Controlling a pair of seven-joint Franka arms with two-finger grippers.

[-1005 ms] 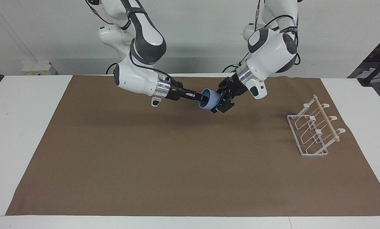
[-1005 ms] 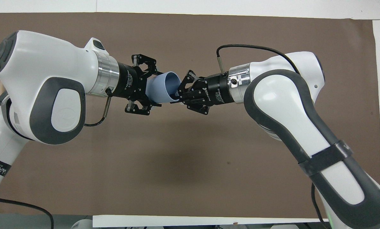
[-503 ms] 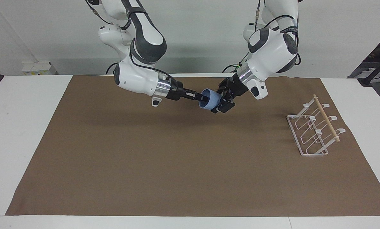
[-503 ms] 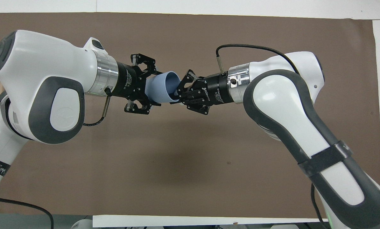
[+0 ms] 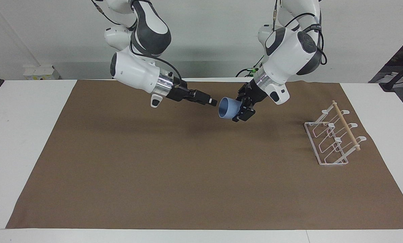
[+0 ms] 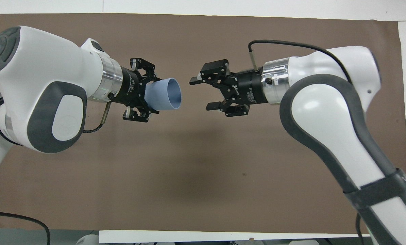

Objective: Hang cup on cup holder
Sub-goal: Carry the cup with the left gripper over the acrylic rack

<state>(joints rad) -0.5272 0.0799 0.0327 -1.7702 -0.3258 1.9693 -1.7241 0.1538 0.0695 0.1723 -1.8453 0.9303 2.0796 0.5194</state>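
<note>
The light blue cup [image 5: 229, 108] [image 6: 164, 98] hangs in the air on its side over the brown mat's middle, its mouth toward the right arm. My left gripper [image 5: 242, 110] [image 6: 148, 95] is shut on the cup's narrow base. My right gripper [image 5: 211, 100] [image 6: 203, 94] is open, a short gap from the cup's rim, with nothing between its fingers. The white wire cup holder [image 5: 334, 136] with its wooden dowel stands on the mat at the left arm's end of the table; no cup hangs on it.
A brown mat [image 5: 154, 168] covers most of the white table [image 5: 26, 135]. Boxes and cables lie off the table at the left arm's end [image 5: 400, 84].
The right gripper has opened, let go of the cup's rim and drawn back toward its own side. The left gripper keeps the cup and has shifted slightly toward the cup holder's end.
</note>
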